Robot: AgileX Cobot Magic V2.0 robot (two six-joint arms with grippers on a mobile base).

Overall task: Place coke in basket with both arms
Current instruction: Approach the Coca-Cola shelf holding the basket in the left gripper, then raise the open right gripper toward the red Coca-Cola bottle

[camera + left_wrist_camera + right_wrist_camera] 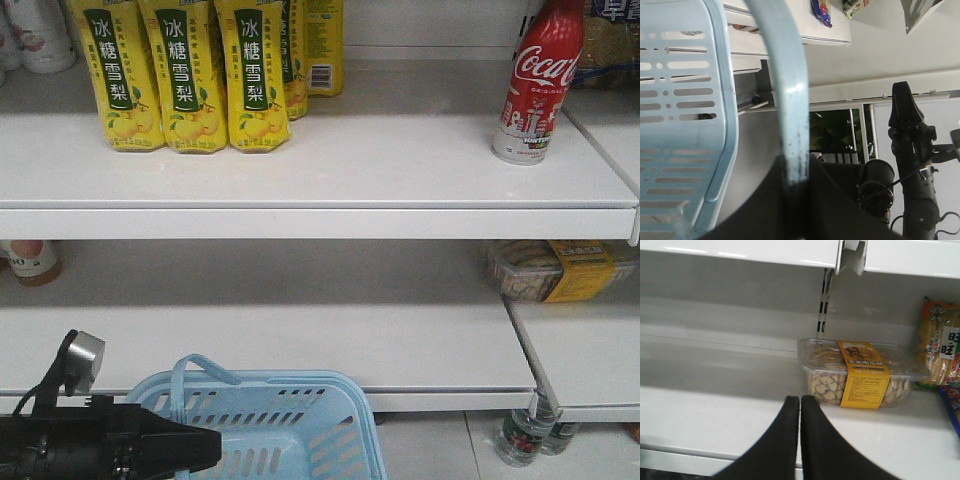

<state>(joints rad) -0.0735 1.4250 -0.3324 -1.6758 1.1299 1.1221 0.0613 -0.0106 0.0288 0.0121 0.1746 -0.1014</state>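
The coke (535,85), a slim red Coca-Cola can with a silver base, stands upright at the right end of the upper shelf (320,190). It shows in neither wrist view. The light blue basket (290,425) hangs low in front of the shelves, and its slotted wall (685,125) fills the left of the left wrist view. My left gripper (796,170) is shut on the basket's loop handle (790,85). The left arm (100,445) shows bottom left. My right gripper (800,399) is shut on nothing, pointing at the lower shelf well below the coke.
Yellow pear-drink pouches (190,80) line the upper shelf's left. A clear biscuit box with a yellow label (855,372) and a snack packet (940,345) sit on the lower shelf (715,415) ahead of the right gripper. Bottles (525,435) stand on the floor at right.
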